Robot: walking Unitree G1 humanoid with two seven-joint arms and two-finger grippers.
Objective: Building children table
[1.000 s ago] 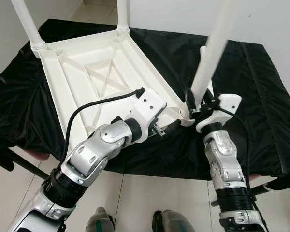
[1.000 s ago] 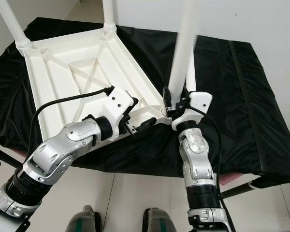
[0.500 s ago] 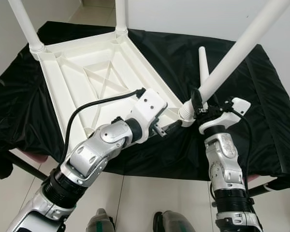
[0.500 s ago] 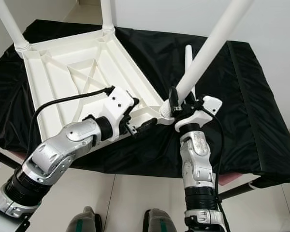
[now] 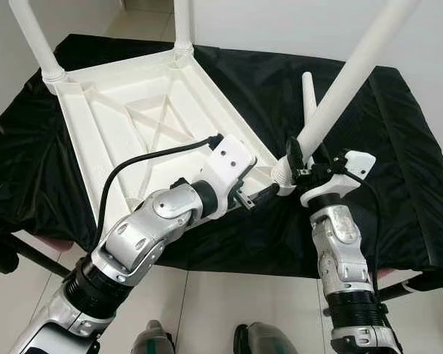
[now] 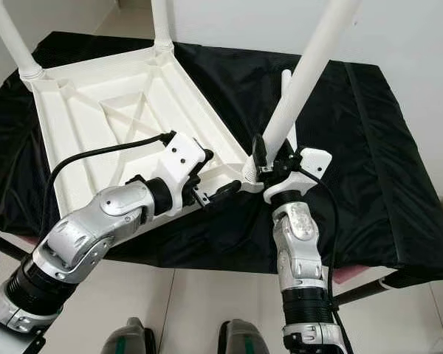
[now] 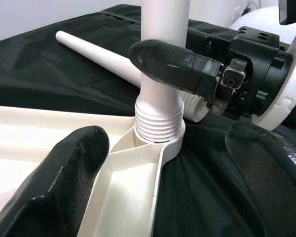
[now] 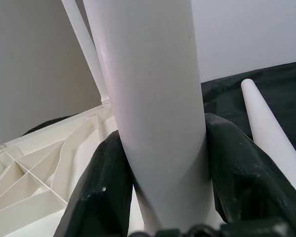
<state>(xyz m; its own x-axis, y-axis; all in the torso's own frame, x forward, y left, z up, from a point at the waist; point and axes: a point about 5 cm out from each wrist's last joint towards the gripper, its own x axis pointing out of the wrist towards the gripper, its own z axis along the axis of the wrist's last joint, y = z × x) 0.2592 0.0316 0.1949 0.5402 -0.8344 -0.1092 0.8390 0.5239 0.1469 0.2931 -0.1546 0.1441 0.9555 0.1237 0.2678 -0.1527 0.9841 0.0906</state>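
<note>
A white tabletop (image 5: 144,122) is seen lying upside down on a black-draped surface (image 5: 399,147), with 2 legs standing in its far corners. A 3rd leg (image 5: 343,85) is seated by its threaded end in the near corner socket (image 7: 160,138) and leans toward 1 o'clock. It is pinched just above the socket by the right gripper (image 5: 299,164), its fingers (image 8: 108,182) pressed against both sides. The left gripper (image 7: 172,163) is held at the same corner, its fingers spread around the tabletop rim, gripping nothing. A 4th leg (image 5: 308,92) is observed lying loose on the cloth at 12 o'clock from the socket.
</note>
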